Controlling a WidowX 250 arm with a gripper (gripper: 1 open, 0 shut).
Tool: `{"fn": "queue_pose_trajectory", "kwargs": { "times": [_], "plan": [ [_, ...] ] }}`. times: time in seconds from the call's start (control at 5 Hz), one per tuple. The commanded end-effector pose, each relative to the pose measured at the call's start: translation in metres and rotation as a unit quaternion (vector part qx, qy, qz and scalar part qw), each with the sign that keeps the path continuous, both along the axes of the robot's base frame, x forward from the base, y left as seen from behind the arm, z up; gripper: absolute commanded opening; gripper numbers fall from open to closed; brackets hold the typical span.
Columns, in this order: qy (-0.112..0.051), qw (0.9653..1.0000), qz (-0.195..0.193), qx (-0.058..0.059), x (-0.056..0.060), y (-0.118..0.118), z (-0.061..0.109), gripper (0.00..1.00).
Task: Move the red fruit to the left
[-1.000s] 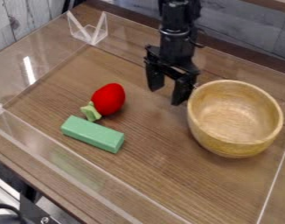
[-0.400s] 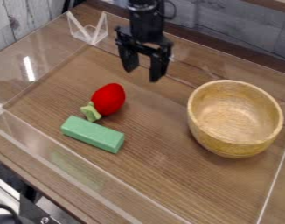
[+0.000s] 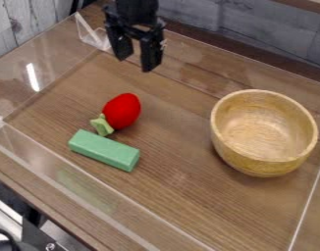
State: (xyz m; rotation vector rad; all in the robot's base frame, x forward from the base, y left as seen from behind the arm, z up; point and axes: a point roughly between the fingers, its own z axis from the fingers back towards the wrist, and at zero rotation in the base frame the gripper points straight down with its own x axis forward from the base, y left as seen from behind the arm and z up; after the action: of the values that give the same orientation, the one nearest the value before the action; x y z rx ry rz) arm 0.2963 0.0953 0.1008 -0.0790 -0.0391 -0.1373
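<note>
gripper (image 3: pixel 136 54): jaws parted, holding nothing, hanging above the table's (image 3: pixel 189 108) far side | red fruit (image 3: pixel 121 110): on the table nearer the camera, stem end touching green block (image 3: pixel 104 150) | risk: descending off-centre could roll the glossy fruit or nudge the block | bowl (image 3: pixel 264 130): well apart, right

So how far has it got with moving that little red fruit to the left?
Nothing looks done: the small glossy red toy fruit lies on the wooden table, touching the flat green rectangular block. In hand: the black gripper hangs open and empty above the table's far side, apart from the fruit. Left: reaching the fruit, grasping it, carrying it left. The round wooden bowl sits to the right.
</note>
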Motion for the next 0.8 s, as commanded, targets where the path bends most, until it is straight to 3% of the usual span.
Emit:
{"fn": "queue_pose_trajectory", "kwargs": {
  "times": [0.0, 0.2, 0.4, 0.6],
  "plan": [
    [-0.026, 0.9996, 0.0, 0.012, -0.013, 0.0, 0.006, 1.0],
    [-0.025, 0.9991, 0.031, 0.014, -0.028, -0.003, -0.01, 1.0],
    [-0.031, 0.9937, 0.107, 0.017, -0.044, 0.013, -0.014, 1.0],
    [-0.036, 0.9853, 0.166, 0.018, -0.054, 0.029, -0.013, 1.0]
  ]
}}
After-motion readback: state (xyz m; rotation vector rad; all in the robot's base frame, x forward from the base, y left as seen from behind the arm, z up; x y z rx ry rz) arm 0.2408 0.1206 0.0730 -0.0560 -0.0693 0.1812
